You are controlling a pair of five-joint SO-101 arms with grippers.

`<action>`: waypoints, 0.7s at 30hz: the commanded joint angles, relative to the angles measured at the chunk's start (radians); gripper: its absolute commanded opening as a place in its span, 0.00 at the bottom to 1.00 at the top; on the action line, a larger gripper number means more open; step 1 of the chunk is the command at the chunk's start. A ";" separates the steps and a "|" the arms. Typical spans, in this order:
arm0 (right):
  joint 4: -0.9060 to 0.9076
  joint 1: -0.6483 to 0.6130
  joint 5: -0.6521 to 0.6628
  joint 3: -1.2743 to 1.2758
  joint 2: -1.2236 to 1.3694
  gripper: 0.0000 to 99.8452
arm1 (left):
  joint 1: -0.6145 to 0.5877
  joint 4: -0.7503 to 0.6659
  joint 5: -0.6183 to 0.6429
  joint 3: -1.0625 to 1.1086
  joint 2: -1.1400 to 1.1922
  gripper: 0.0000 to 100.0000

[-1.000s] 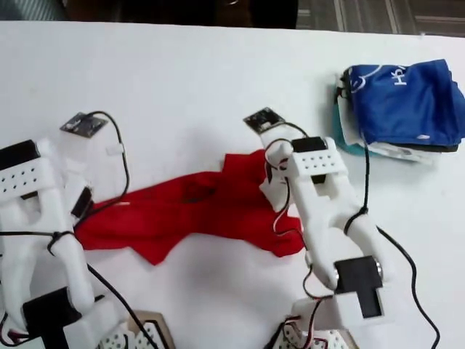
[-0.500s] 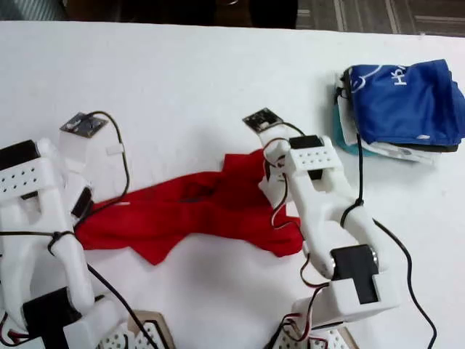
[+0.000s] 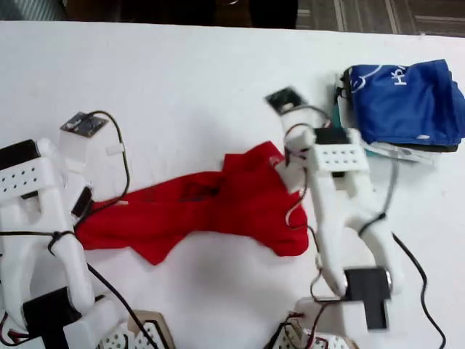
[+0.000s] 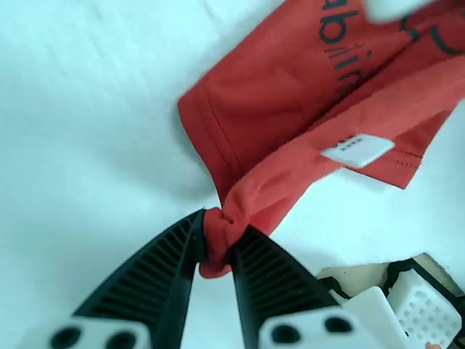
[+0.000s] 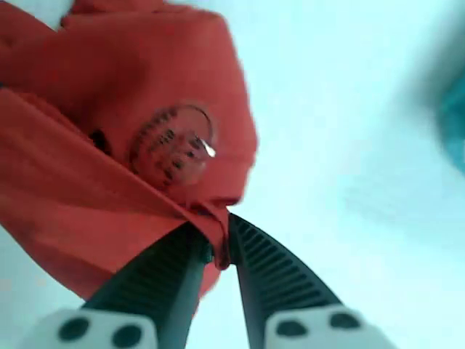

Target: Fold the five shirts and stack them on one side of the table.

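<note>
We see a red shirt (image 3: 211, 211) with dark lettering and a white label (image 4: 357, 150), on a plain white table (image 3: 182, 73). A blue shirt (image 3: 407, 102) with white print tops teal and white cloth (image 3: 389, 150). The left gripper (image 4: 216, 247) and right gripper (image 5: 218, 243) both show black, ribbed fingers (image 4: 167, 269).

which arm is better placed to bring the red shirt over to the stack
Right, probably. The right pincer grips the red shirt at the end nearest the stack; the left pincer holds the far end.

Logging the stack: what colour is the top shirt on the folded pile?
The top folded shirt is blue with white markings; best in high view.
</note>
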 commanded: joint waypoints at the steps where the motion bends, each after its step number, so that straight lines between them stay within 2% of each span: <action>1: 0.088 0.019 0.021 -0.081 -0.163 0.02 | 0.014 0.038 0.057 -0.119 -0.035 0.03; 9: -0.001 0.021 0.029 -0.239 -0.326 0.02 | 0.176 0.203 0.180 -0.507 -0.035 0.03; 15: -0.045 0.024 0.032 -0.428 -0.346 0.02 | 0.183 0.204 0.203 -0.714 -0.037 0.03; 21: -0.035 0.094 0.091 -0.641 -0.351 0.02 | 0.183 0.206 0.203 -0.843 -0.084 0.03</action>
